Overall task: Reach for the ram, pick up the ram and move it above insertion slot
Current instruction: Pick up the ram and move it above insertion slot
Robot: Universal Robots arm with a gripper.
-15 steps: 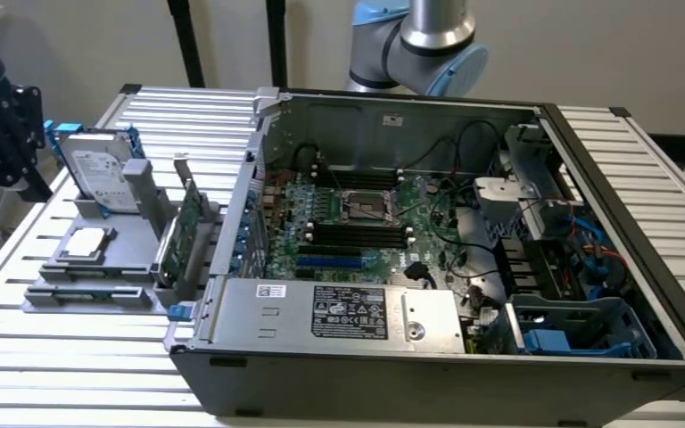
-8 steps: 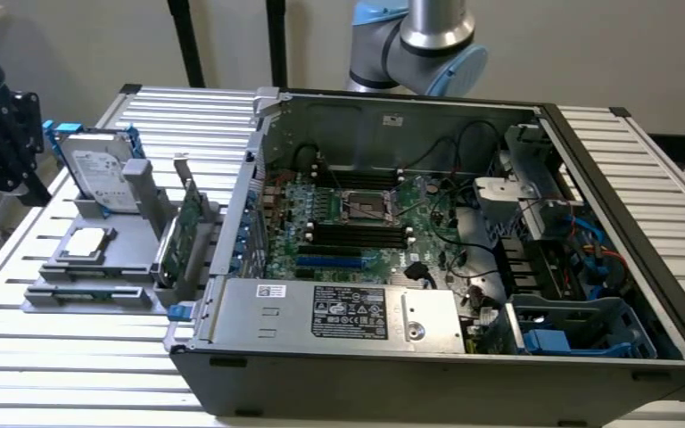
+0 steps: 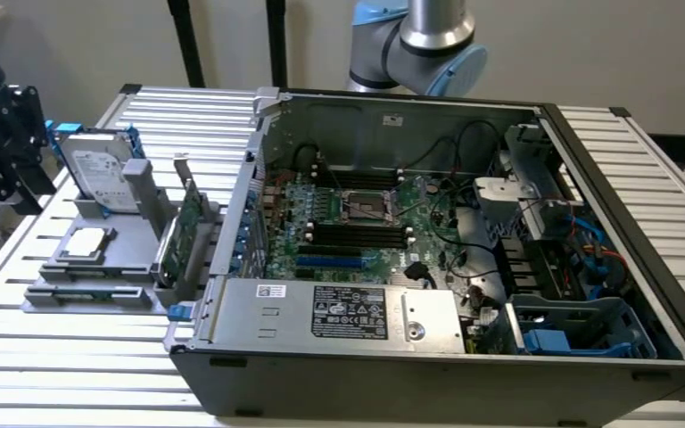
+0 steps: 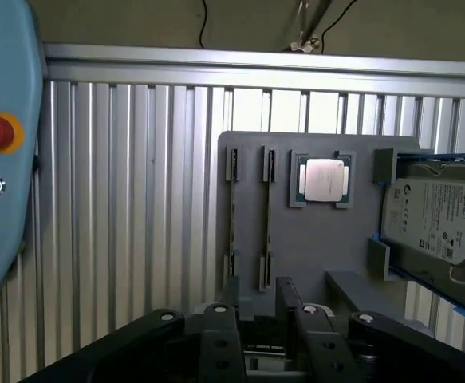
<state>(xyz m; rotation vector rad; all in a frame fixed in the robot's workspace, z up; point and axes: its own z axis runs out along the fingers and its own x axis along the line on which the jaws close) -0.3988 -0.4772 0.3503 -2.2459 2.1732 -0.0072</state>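
Arm [image 3: 435, 40]: grey tube and pale-blue joint at far edge in exterior view. Gripper [image 4: 256, 323]: black, seen in wrist view, two fingers [image 4: 218, 335] side by side, apart, gap between them.

Holder [image 3: 128, 245] stands beside the case [image 3: 438, 383], hard drive [image 3: 95, 169] apparently in it.

We see an open computer case [image 3: 438, 383] on a slatted table [image 3: 69, 374], its motherboard [image 3: 355, 223] exposed. At the exterior view's left, a grey holder [image 3: 122, 263] carries an upright hard drive [image 3: 95, 174], a processor [image 3: 86, 242], a green expansion card [image 3: 176, 236] and the ram [image 3: 86, 292]. The robot arm [image 3: 432, 40] rises behind the case.
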